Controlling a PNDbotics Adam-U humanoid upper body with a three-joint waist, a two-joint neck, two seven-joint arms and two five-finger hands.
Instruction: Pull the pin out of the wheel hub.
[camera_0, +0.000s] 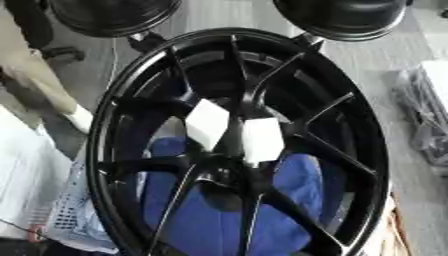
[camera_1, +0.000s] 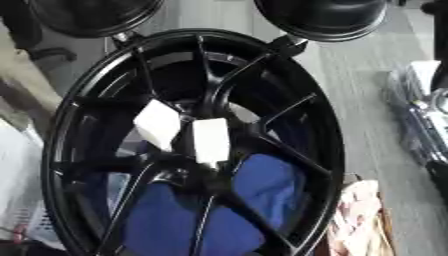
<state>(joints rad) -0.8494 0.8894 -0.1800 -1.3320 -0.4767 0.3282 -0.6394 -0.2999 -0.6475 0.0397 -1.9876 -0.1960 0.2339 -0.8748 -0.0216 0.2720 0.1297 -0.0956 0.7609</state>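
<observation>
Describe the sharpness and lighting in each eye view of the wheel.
Left eye view: soft all over, wheel spokes smeared, two white patches near the hub without detail. Right eye view: equally soft, blue cloth flat, pale sheen on the grey floor, no hard shadows.

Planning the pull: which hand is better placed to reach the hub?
Cannot tell: neither hand shows in either view. On the wheel, the left white piece and the right white piece flank the hub near mid-picture, so the layout alone favours neither left nor right.
</observation>
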